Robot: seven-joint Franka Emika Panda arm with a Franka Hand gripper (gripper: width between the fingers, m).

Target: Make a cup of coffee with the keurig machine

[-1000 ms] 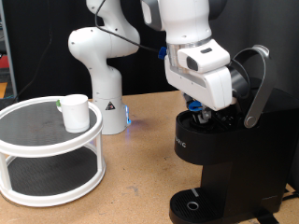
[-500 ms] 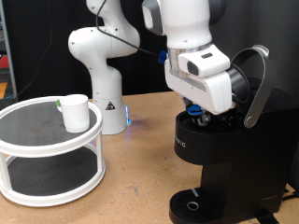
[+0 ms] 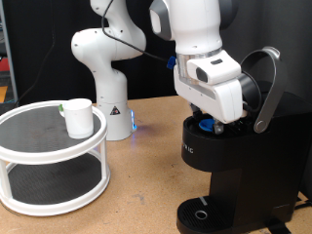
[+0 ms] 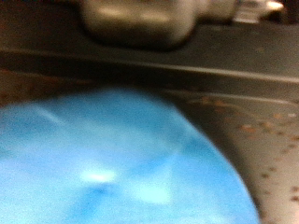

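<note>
Gripper (image 3: 207,121) fingers are dipping into the open keurig machine (image 3: 234,166) over a blue pod (image 4: 112,159), their grip hidden, while the cup (image 3: 79,118), stiff, breakable and likely light, is sitting on a white stand (image 3: 49,185), its handle visible.

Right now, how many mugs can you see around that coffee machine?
1. The cup stands on the top tier of the white round stand, at the exterior view's left, away from the keurig machine. Others may be hidden.
</note>
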